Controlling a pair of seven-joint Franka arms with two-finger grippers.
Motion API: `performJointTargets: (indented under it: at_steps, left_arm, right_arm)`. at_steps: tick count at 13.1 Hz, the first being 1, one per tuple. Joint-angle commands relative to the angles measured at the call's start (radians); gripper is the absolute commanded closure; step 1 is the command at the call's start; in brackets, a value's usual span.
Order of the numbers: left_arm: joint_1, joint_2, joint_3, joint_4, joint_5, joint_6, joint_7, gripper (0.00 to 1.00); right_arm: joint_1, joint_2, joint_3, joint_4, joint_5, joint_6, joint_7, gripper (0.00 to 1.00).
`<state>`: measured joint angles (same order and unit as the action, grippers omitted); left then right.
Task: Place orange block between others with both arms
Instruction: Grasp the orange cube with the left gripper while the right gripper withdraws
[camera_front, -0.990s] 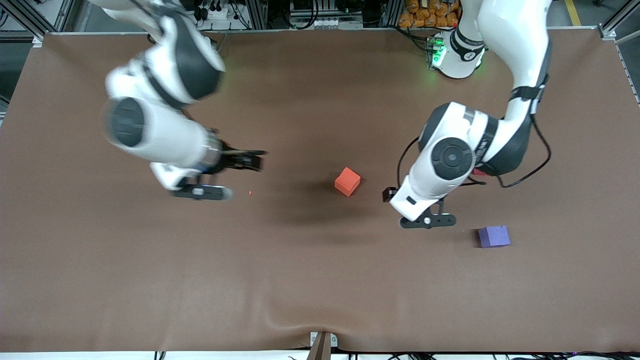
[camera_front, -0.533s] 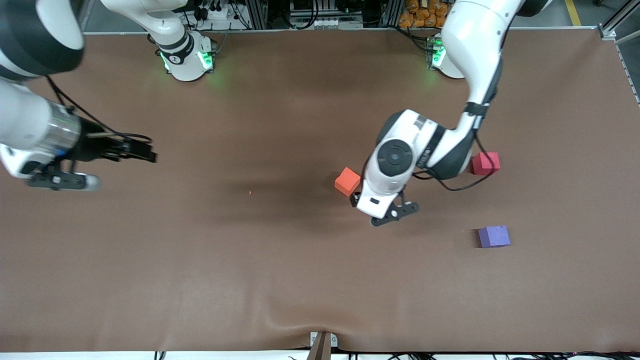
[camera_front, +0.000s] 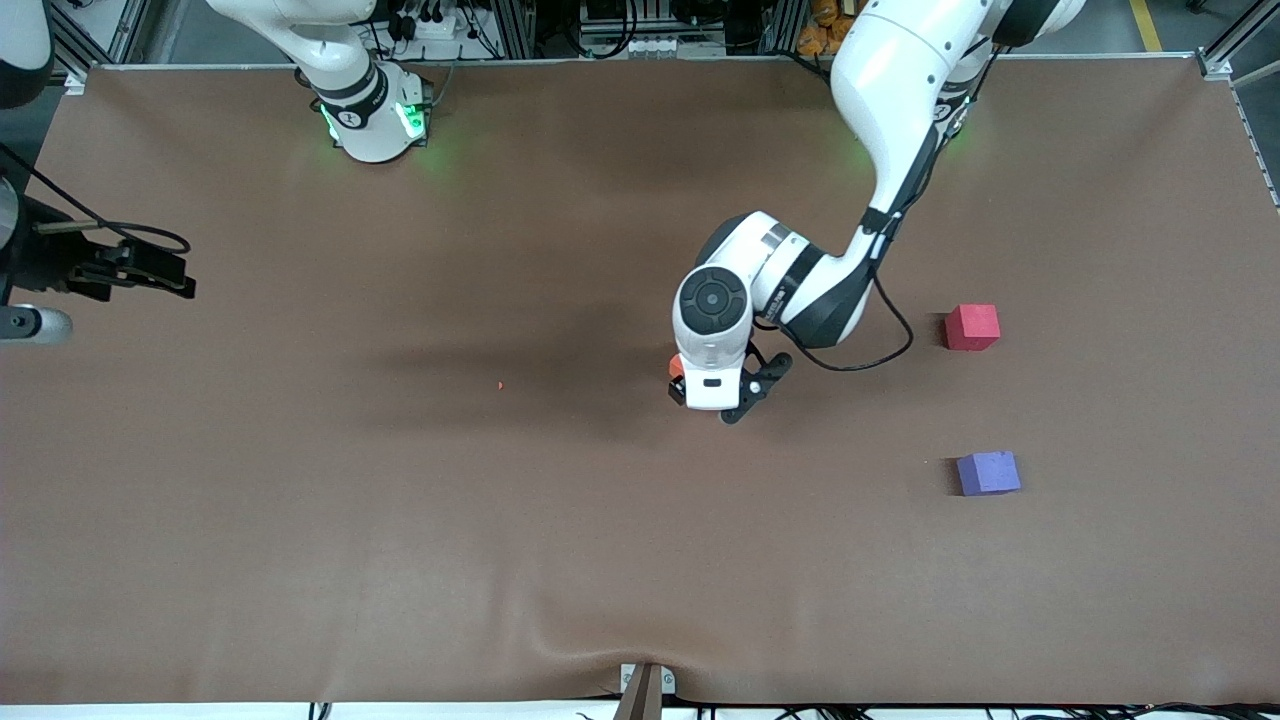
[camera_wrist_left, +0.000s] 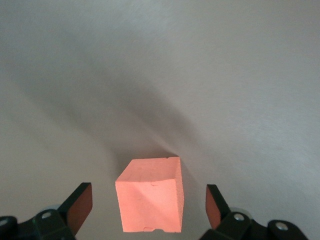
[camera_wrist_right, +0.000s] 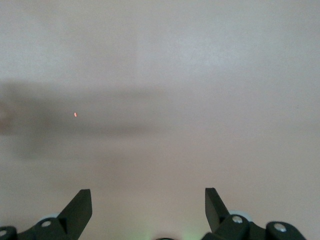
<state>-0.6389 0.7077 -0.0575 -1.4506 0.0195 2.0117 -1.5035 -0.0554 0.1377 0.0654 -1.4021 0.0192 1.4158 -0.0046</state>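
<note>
While open, left tool (camera_wrist_left: 147, 207) around orange block (camera_wrist_left: 150, 195).

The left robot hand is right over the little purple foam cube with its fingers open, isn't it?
Not quite. The left gripper is open, but it is over the small orange foam cube, not the purple foam cube. The left wrist view shows orange between its fingers.

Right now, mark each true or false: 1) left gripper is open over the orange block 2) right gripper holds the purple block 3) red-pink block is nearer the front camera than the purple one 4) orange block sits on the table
1) True: left gripper is open, fingers either side of the orange block.
2) False: right gripper is open and empty; purple block lies on the table.
3) False: red-pink block is farther.
4) True.
</note>
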Motion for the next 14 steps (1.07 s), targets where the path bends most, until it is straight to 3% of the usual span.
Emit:
performJointTargets:
  at_steps: [1, 4, 11, 12, 13, 14]
  left_arm:
    - [-0.011, 0.006, 0.012, -0.025, -0.010, 0.005, -0.069, 0.00]
    - [-0.019, 0.028, 0.010, -0.037, -0.012, 0.073, -0.121, 0.00]
    - [-0.047, 0.064, 0.010, -0.068, 0.000, 0.119, -0.132, 0.00]
    - [-0.047, 0.064, 0.010, -0.070, 0.002, 0.121, -0.129, 0.09]
    - [-0.047, 0.064, 0.010, -0.068, 0.000, 0.137, -0.124, 0.39]
    - [-0.045, 0.062, 0.010, -0.063, 0.002, 0.157, -0.121, 0.80]
  right_arm:
    - [-0.027, -0.035, 0.028, -0.032, -0.030, 0.003, -0.015, 0.00]
    - [-0.029, -0.040, 0.028, -0.029, -0.071, 0.003, -0.017, 0.00]
    - [-0.058, -0.044, 0.028, -0.032, -0.071, 0.002, -0.021, 0.00]
    - [-0.070, -0.043, 0.028, -0.032, -0.071, 0.002, -0.021, 0.00]
    - [-0.078, -0.041, 0.028, -0.032, -0.071, 0.002, -0.023, 0.00]
    - [-0.083, -0.043, 0.028, -0.032, -0.071, 0.002, -0.023, 0.00]
